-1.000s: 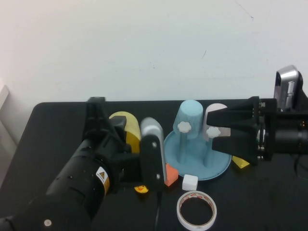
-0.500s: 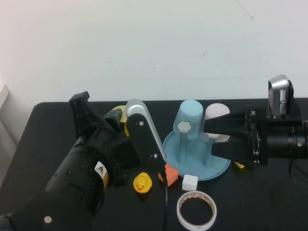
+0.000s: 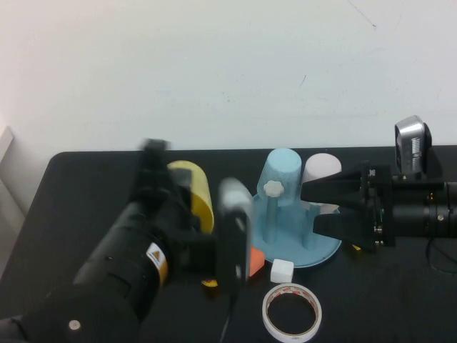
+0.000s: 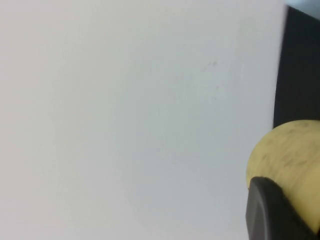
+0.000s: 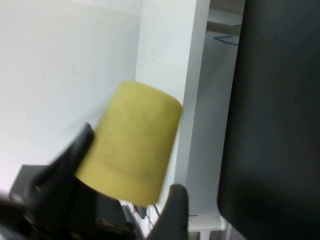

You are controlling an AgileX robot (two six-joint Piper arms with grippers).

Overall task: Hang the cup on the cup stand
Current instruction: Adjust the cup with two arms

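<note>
Cup: the plain yellow plastic tapered cup (image 3: 191, 193) is gripped in the left gripper (image 3: 187, 191), raised above the black tabletop (image 3: 78, 179) just left of the stand; its side also shows in the left wrist view (image 4: 290, 155) and in the right wrist view (image 5: 131, 142)
Left gripper: fingers (image 4: 272, 212) clamped on the yellow cup; since half a second ago the arm has swung, the grey wrist link now hanging lower and nearer the stand, blurred with motion
Cup stand: the round light-blue plastic dish base with upright blue pegs and white flower knobs (image 3: 314, 250) sits at mid-tabletop, unmoved
Other cups: a light blue cup (image 3: 283, 175) is upturned on one peg, a pale pink cup (image 3: 321, 171) on the next, both as before
Right gripper (image 3: 308, 207): fingers spread wide and holding nothing, level at the stand's right side, barely shifted
Small items: an orange block (image 3: 255, 261), a white cube (image 3: 282, 271) and a tape roll (image 3: 291, 312) lie in front of the stand; the yellow rubber duck (image 3: 209, 283), fully visible earlier, is now mostly hidden by the left arm
</note>
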